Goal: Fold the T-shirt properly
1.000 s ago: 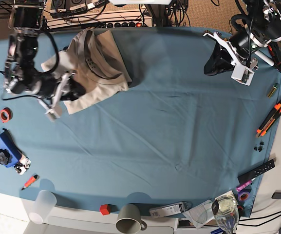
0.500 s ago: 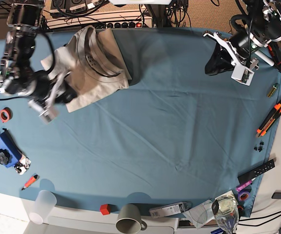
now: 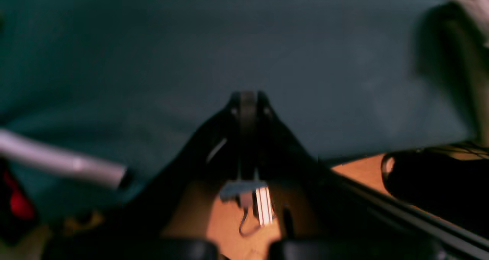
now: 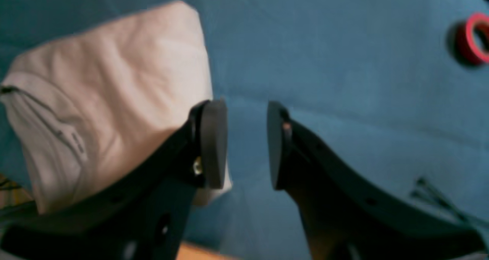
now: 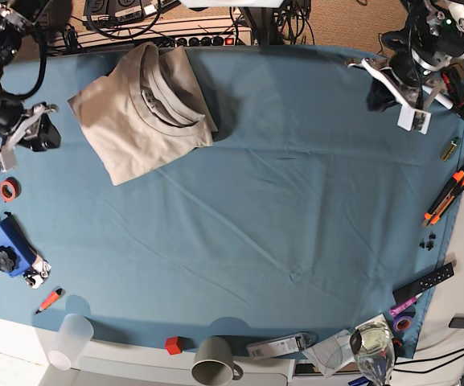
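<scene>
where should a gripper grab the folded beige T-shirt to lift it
Probably the T-shirt by its free corner nearest the camera, approached from the open cloth side. That corner lies flat and clear on the tablecloth, while the far end is bulkier with the collar.

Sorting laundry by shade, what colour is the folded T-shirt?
Plain beige T-shirt, clearest in the base view.

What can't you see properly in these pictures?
- Left wrist view: all blurry; the left gripper looks shut, and only an edge of the T-shirt shows.
- Right wrist view: the right gripper covers part of the shirt's corner.
- Base view: the shirt's inner layers are hidden by the fold.
</scene>
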### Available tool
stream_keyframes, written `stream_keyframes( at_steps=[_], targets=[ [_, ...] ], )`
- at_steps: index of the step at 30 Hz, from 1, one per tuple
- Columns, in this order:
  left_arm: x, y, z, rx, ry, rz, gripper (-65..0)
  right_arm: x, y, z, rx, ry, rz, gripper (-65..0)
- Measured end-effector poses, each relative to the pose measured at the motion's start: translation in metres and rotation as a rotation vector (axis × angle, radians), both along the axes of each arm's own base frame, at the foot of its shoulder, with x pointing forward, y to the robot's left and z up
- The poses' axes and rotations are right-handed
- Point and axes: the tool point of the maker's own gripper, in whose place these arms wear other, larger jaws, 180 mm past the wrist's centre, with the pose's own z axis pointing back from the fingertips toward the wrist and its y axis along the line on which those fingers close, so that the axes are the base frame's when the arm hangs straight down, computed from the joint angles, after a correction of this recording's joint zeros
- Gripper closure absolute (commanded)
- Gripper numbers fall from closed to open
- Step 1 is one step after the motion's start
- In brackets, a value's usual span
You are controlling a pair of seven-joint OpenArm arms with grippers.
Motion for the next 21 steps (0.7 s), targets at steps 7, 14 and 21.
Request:
stream_keyframes(
  at_steps=[7, 14, 21],
  targets=[
    [-0.058, 0.000, -0.025, 0.000, 0.197, 0.006, 0.0, -0.079, 0.008, -0.042, 0.047, 0.226, 0.010, -18.4],
    [-0.101, 0.000, -0.035, -0.001, 0.318, 0.006, 0.0, -0.133, 0.024, -0.053, 0.148, 0.347, 0.019, -0.6],
    [-0.136, 0.000, -0.038, -0.007, 0.386, 0.022, 0.0, -0.187, 0.029, -0.065, 0.167, 0.487, -0.006, 0.0]
  ],
)
